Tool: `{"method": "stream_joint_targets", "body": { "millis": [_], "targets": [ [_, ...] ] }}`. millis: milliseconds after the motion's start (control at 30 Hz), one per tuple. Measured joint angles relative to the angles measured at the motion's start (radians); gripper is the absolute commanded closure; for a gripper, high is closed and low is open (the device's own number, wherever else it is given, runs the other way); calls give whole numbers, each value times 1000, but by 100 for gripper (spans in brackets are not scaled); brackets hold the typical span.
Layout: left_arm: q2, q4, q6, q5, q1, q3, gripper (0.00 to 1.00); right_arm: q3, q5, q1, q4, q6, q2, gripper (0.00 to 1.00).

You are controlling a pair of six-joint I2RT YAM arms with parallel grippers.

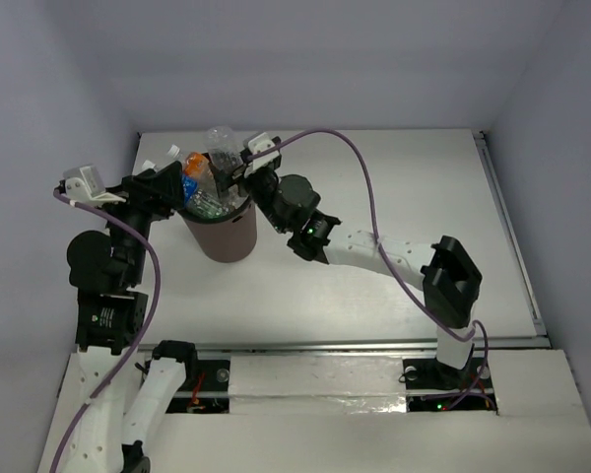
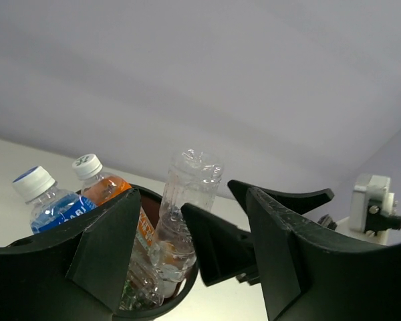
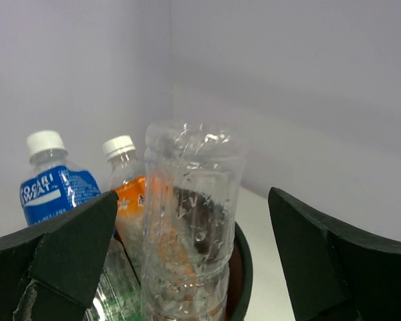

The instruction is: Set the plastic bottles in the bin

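1. The left gripper (image 1: 177, 187) is hovering at the bin's left rim. Its matte black fingers (image 2: 100, 254) are spreading wide and holding nothing.
2. The right gripper (image 1: 234, 169) is hanging over the opposite rim. Its fingers (image 3: 73, 247) are standing apart on either side of a bottle, touching nothing.
3. The dark brown round plastic bin (image 1: 222, 236) is sitting on the white table (image 1: 374, 177), its smooth wall tapering downward.
4. Bottles are crowding above its rim:
   - a clear, crinkly, ribbed bottle (image 3: 190, 221) standing base-up
   - a blue-labelled clear bottle (image 3: 53, 190) with a white cap
   - an orange white-capped bottle (image 3: 130, 190)
5. No bottle is showing on the table, so the task is looking essentially done, though I cannot count all 6 inside.
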Motion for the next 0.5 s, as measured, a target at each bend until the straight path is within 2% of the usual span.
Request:
{"method": "stream_joint_targets", "body": {
  "millis": [200, 300, 333, 367, 400, 467, 500],
  "targets": [
    [-15, -2, 13, 0, -7, 0, 36, -1, 38, 0, 18, 1, -20, 0],
    [-25, -7, 24, 10, -16, 1, 26, -33, 63, 0, 21, 9, -45, 0],
    [-28, -12, 28, 18, -21, 4, 18, -68, 73, 0, 23, 17, -71, 1],
    [-30, -17, 33, 27, -25, 8, 1, -111, 87, 0, 25, 27, -106, 3],
    [-34, -23, 37, 37, -31, 11, 1, -161, 103, 0, 27, 39, -153, 9],
    [-44, -32, 42, 55, -42, 13, 1, -320, 143, 1, 50, 79, -278, 37],
    [-50, -39, 47, 65, -50, 13, 1, -364, 158, 1, 57, 96, -376, 54]
  ]
}}
